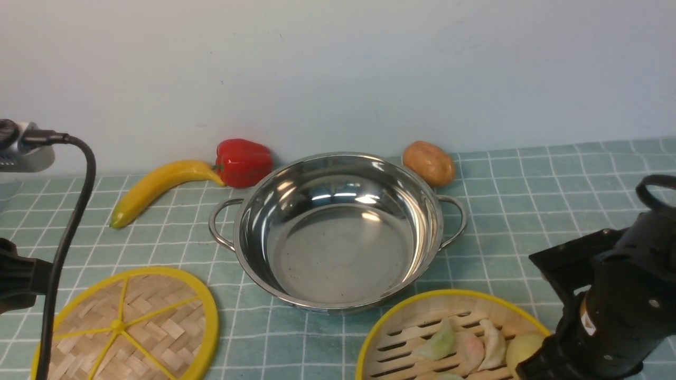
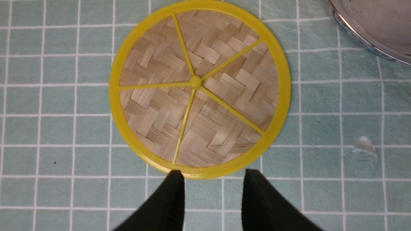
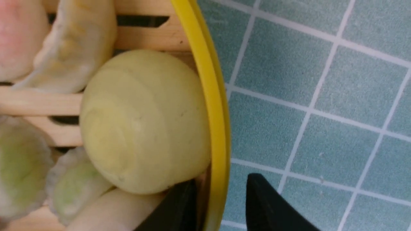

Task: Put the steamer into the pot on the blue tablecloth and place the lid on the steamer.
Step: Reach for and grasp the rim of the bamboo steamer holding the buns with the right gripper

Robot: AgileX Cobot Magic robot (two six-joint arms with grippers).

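At 5 o'clock in the front view, nearest, the round yellow-rimmed bamboo steamer (image 1: 449, 293) holds dumplings (image 1: 465, 348) and a pale bun (image 3: 141, 122). The right tool (image 3: 221, 179) straddles its rim, jaws parted, gripping nothing. At 7 o'clock the flat woven bamboo lid (image 2: 196, 83) lies on the teal-blue gridded tablecloth (image 1: 528, 200), with the left tool (image 2: 212, 175) agape and empty at its edge. Farther off at centre sits the shiny steel pot (image 1: 338, 264). Beyond it lie a yellow banana (image 1: 158, 187), a red pepper (image 1: 243, 161) and a brown potato (image 1: 429, 162).

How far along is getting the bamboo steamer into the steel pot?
Nothing done: the shiny stainless-steel pot is empty. In hand: right gripper open astride the rim of the yellow-rimmed slatted bamboo steamer; left gripper open by the flat woven bamboo lid. Remaining: gripping, both placements.
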